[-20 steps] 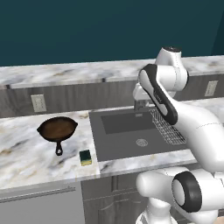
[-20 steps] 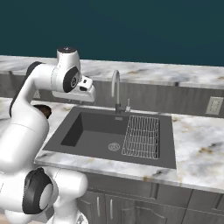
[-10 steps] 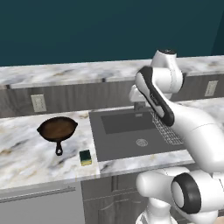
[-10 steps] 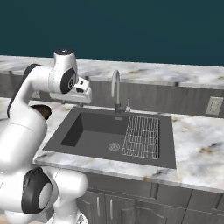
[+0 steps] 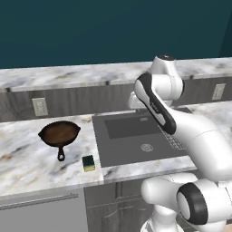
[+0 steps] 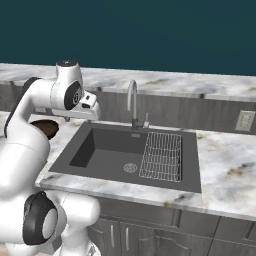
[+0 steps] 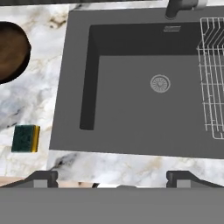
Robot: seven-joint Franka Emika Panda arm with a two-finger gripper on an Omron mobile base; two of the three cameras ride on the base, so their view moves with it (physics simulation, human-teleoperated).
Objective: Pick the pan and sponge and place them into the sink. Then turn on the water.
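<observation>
The dark-brown pan [image 5: 59,132] rests on the marble counter left of the sink [image 5: 131,147], its black handle toward the front edge. In front of it, near the sink's left front corner, lies the green-topped sponge [image 5: 88,162]. My gripper [image 7: 112,178] hangs high over the sink's left half, open wide, with nothing between its fingertips [image 7: 43,176]. The hand view looks down on the pan [image 7: 11,50], the sponge [image 7: 25,138] and the bare sink floor [image 7: 131,109]. In the right base view the hand [image 6: 88,110] sits above the sink's back left corner. The water is out of view.
A wire rack [image 7: 213,74] lies in the right side of the basin, with the round drain [image 7: 160,83] beside it. The curved steel faucet [image 6: 132,102] stands behind the sink. Wall outlets [image 5: 40,106] [image 6: 244,120] sit on the backsplash.
The hand has swung a little to the left along the back of the sink. Pan and sponge have not moved.
</observation>
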